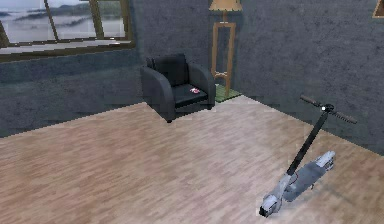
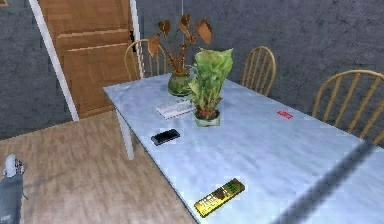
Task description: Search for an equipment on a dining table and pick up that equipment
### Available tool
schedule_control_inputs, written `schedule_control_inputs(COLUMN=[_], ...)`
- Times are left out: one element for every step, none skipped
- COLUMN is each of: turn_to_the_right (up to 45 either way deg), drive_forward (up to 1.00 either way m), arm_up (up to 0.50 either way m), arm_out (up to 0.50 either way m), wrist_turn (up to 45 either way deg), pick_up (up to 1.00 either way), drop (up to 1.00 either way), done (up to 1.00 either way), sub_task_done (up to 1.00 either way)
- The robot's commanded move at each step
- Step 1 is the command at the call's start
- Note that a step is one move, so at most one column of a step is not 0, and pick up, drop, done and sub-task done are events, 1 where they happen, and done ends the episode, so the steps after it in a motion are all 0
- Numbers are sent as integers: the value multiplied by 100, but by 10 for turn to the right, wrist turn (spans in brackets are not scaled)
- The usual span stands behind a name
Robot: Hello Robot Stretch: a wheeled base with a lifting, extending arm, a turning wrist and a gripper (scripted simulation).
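A pale blue dining table [image 2: 270, 165] runs from the arm side view's middle to its lower right. On it lie a dark flat phone-like slab [image 2: 166, 136] near the left edge and a yellow and black oblong thing [image 2: 220, 197] close to the front edge. A white flat item [image 2: 174, 109] and a small red item [image 2: 285, 115] also rest on the top. A leafy green potted plant [image 2: 208, 85] stands mid-table, and a vase of brown wilted stems [image 2: 181, 52] stands behind it.
Wooden chairs [image 2: 259, 68] [image 2: 348, 100] line the table's far side, and a wooden door [image 2: 92, 50] is behind. In the forward view a kick scooter [image 1: 300, 168] leans at the right, and a dark armchair [image 1: 178, 87] and tall lamp stand [image 1: 225, 50] sit by the far wall. Bare wood floor [image 1: 130, 165] spreads between.
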Motion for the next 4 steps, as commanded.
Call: schedule_control_inputs(turn_to_the_right=[0,0,0,0], drive_forward=[0,0,0,0], arm_up=[36,0,0,0], arm_out=[0,50,0,0], wrist_turn=[0,0,450,450], pick_up=[0,0,0,0], drop=[0,0,0,0], done=[0,0,0,0], sub_task_done=[0,0,0,0])
